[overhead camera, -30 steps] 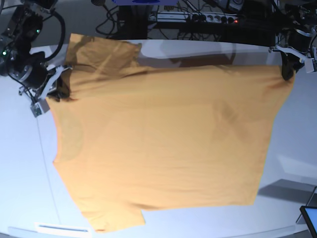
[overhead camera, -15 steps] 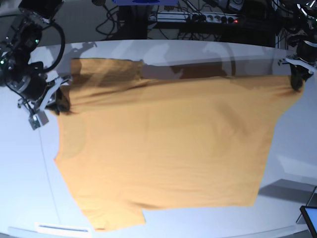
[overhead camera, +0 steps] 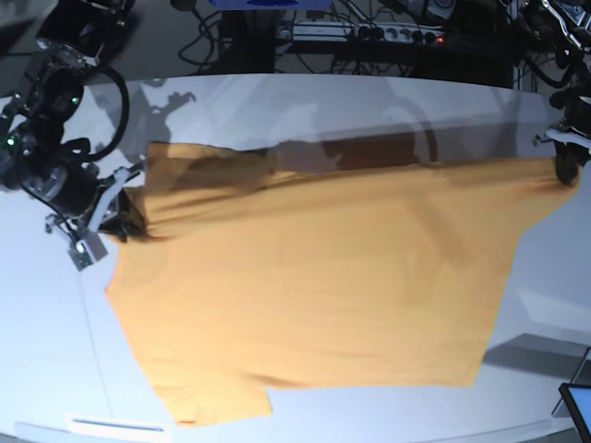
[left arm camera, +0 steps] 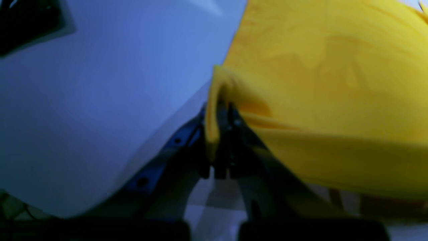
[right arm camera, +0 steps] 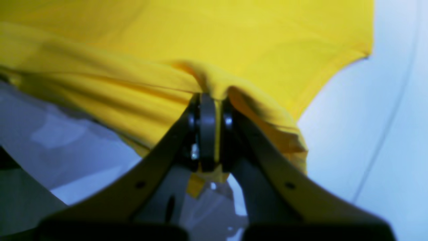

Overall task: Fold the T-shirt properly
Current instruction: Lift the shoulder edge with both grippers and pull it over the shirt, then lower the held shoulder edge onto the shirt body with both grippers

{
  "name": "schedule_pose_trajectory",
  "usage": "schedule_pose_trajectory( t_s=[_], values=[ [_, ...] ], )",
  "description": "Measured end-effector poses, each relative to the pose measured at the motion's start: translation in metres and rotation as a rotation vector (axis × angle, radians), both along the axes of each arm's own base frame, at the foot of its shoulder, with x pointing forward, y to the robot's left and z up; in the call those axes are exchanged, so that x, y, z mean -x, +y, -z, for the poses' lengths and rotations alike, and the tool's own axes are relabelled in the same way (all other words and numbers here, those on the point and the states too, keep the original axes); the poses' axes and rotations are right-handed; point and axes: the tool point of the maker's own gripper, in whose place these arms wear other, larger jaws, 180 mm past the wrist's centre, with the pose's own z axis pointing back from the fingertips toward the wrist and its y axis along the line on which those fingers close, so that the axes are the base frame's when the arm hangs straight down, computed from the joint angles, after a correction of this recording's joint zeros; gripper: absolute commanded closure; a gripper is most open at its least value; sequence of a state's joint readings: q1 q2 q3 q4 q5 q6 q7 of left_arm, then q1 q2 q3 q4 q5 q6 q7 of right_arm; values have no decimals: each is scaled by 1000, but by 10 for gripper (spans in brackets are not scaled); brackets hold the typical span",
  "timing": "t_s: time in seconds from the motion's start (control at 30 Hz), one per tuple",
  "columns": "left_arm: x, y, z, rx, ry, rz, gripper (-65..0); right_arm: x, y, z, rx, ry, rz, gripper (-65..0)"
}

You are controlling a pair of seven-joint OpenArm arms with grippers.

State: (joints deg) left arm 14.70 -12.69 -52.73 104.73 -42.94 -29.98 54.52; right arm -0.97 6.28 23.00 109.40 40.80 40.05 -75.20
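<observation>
My left end effector [left arm camera: 223, 110] and right end effector [right arm camera: 211, 100] each pinched an edge of the T-shirt [overhead camera: 314, 277], which hung stretched between them over the white counter [overhead camera: 55, 323].

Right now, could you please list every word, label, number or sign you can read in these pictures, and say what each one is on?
None can be read.
T-shirt: plain orange-yellow cloth, no print or tag visible in any view.
Blue panel at the top edge of the base view: cut off and blurred, unreadable.
Screen corner at the lower right: too small to tell.
</observation>
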Motion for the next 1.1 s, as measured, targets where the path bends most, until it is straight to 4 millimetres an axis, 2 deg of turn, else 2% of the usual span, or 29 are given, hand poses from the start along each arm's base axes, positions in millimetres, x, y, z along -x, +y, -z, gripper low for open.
schedule_pose_trajectory(
  t_s=[0.1,0.3,0.4,0.6,0.7,0.8,0.9,1.1],
  values=[
    [-4,6,-3,21,-24,-47,0,-1,6,5,-4,18,-20,-4],
    [-14,8,-12,25,-60,-57,0,-14,11,-8,-12,-26,-29,-4],
    [-18,7,-7,61,-26,-72,0,-17,10,-9,-14,-31,-29,-4],
    [-36,10,3,130,-15,-92,0,-21,9,8,-46,27,-20,-4],
    [-40,15,9,99,34,-121,0,-21,10,11,-58,32,-18,-4],
    [-53,11,10,48,77,-102,0,-24,9,8,-67,14,-14,-4],
    [-66,7,6,20,79,-88,0,-23,8,16,-71,43,-10,-4],
    [-83,6,16,74,81,-81,0,-27,8,16,-80,40,-7,-4]
  ],
)
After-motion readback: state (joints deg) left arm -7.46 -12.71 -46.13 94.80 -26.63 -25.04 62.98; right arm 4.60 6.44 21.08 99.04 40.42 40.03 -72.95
